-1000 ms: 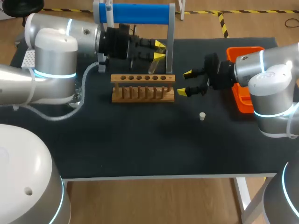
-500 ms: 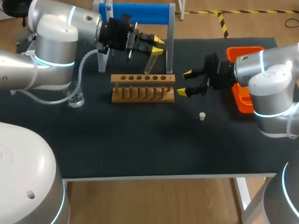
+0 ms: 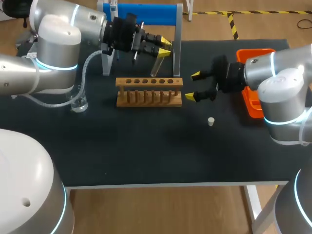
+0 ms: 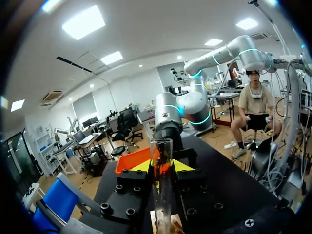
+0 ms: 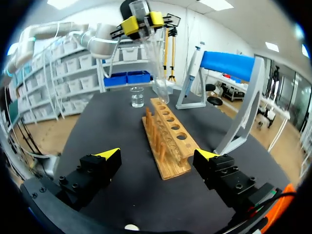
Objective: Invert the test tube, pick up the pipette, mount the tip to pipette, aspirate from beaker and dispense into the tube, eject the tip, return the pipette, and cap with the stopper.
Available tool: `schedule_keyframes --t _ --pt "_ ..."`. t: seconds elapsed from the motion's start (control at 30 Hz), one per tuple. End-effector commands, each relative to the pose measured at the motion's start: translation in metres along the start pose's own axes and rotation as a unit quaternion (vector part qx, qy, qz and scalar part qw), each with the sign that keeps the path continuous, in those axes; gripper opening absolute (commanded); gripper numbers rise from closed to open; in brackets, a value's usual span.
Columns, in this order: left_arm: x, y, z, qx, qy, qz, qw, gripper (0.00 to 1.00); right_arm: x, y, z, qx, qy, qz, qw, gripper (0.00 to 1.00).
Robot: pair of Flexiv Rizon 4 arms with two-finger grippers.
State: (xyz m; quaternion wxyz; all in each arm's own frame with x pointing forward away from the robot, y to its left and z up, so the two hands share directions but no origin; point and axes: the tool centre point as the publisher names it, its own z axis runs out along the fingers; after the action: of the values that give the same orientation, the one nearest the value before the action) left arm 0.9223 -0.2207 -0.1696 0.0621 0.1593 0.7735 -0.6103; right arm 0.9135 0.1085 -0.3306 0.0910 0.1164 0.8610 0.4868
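Note:
A clear glass test tube [image 3: 157, 66] hangs tilted above the back of the wooden rack [image 3: 148, 91], and my left gripper [image 3: 165, 48] is shut on it near its upper end. In the left wrist view the test tube [image 4: 161, 190] stands between the yellow fingertips [image 4: 181, 166]. My right gripper [image 3: 195, 85] stands open just right of the rack, empty. From the right wrist the rack [image 5: 168, 136] lies ahead of my right gripper [image 5: 158, 155], with the held tube [image 5: 155, 68] over its far end. The white stopper [image 3: 211, 121] lies on the mat. The pipette [image 3: 113, 7] hangs on the blue stand [image 3: 141, 13].
A small beaker [image 3: 79, 103] with liquid stands left of the rack, under the left arm's hose. An orange tray [image 3: 254, 109] sits at the right edge, behind my right arm. The beaker [image 5: 137, 96] shows beyond the rack in the right wrist view.
The left arm has shifted the test tube slightly at the same height, then held nearly still. The right gripper has barely moved.

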Motion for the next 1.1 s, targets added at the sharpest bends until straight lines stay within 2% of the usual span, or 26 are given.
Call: schedule_keyframes --t 0.03,0.47,1.1 --pt "-0.001 0.0 -0.001 -0.001 0.002 0.0 1.0 0.0 0.015 0.003 0.006 0.01 -0.028 -0.01 1.0 1.0" --pt "-0.001 0.0 -0.001 -0.001 0.002 0.0 1.0 0.0 0.027 0.006 0.039 0.02 -0.035 0.012 0.999 1.0" --pt "-0.001 0.0 -0.001 -0.001 0.002 0.0 1.0 0.0 0.015 0.003 0.043 0.012 -0.041 0.015 0.999 1.0"
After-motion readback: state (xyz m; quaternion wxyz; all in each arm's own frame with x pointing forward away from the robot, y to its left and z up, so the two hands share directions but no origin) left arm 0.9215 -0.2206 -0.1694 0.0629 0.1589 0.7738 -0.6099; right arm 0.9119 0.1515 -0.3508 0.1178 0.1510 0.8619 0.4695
